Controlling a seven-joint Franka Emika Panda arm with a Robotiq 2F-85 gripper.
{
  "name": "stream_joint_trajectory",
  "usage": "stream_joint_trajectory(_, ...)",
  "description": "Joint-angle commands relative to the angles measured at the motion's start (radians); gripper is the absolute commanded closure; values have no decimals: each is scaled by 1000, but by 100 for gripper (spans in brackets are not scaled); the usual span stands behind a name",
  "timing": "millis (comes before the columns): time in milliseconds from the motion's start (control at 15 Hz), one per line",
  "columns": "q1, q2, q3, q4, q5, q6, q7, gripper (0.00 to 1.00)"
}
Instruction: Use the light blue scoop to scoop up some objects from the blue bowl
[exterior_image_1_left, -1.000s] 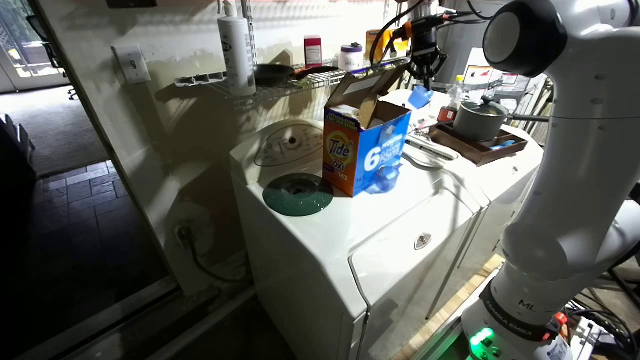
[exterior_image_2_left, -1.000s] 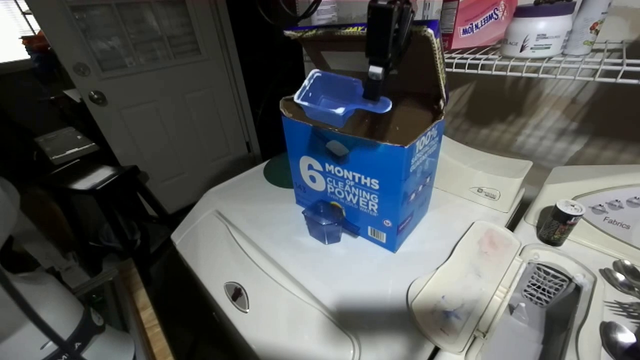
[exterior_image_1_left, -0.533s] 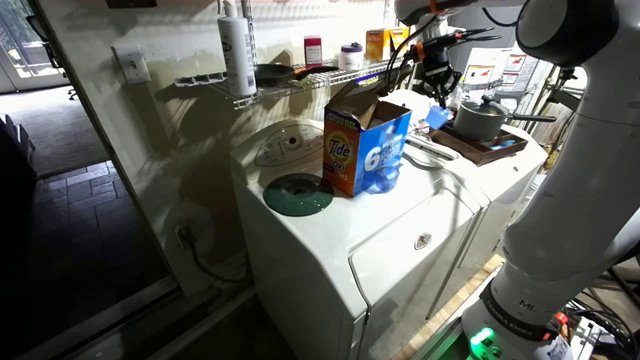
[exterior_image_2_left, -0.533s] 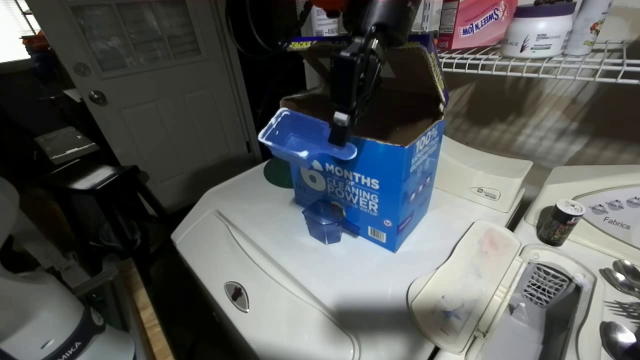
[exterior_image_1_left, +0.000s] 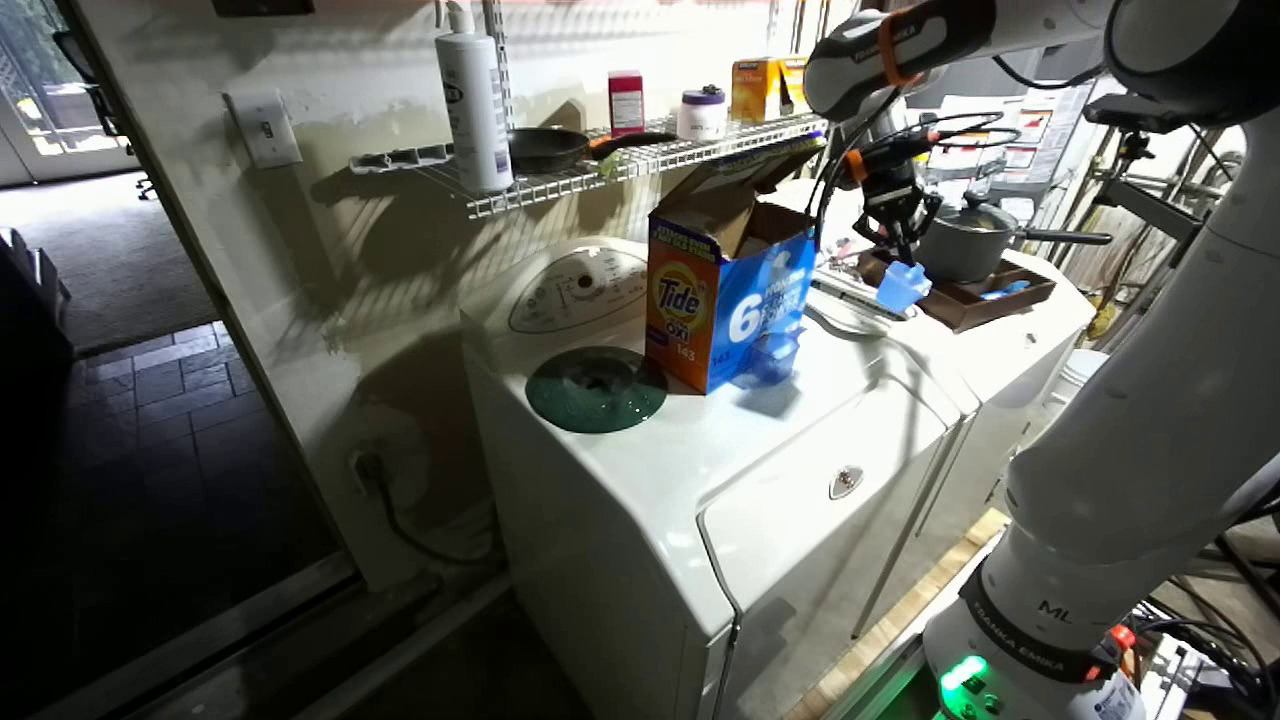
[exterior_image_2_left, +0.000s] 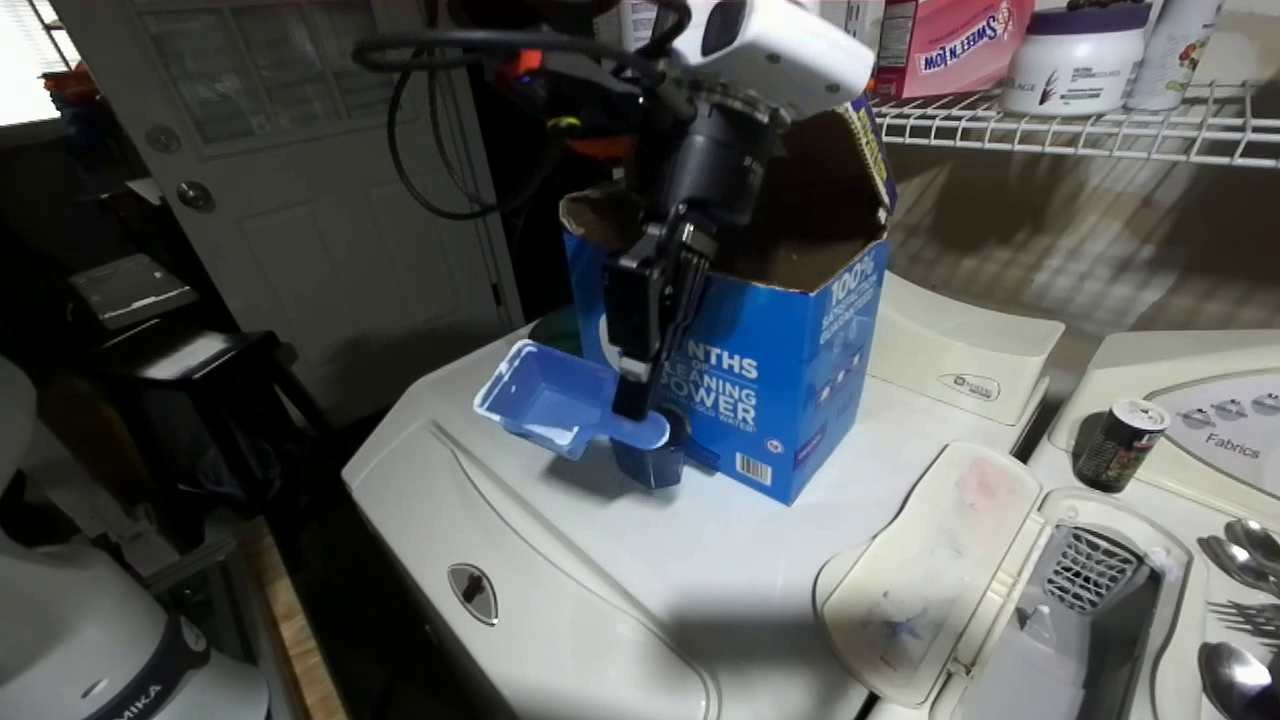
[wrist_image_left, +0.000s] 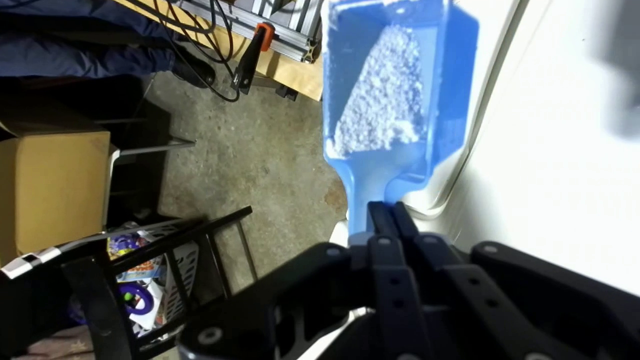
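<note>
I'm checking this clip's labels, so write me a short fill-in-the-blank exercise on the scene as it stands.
The end effector grips a blue scoop by its ____.
The powder in that scoop is coloured ____.
The detergent box stands ____ at the top, not shut.
The tray under the pot is coloured ____.

Missing words: handle; white; open; brown.

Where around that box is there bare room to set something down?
The white top is bare between the bowl and the front panel, and again between the box, the open case and the front panel. It's crowded by the box's blue side, where a loose scoop sits and the gripper holds a second scoop in the air.
</note>
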Motion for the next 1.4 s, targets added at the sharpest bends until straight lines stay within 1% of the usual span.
stream_joint_trajectory(0, 7, -94, 6, -159, -54, 114, 34, 99)
stream_joint_trajectory(267, 2, -123, 11, -253, -89, 211, 40, 99)
stream_joint_trajectory(533, 1, -132, 18, -341, -152, 339, 50, 99)
stream_joint_trajectory(800, 5, -132, 35, -405, -239, 465, 68, 99)
stream_joint_trajectory(1067, 14, -148, 61, -466, -326, 582, 54, 99)
stream_joint_trajectory(1333, 30, -156, 87, -527, -436, 716, 41, 99)
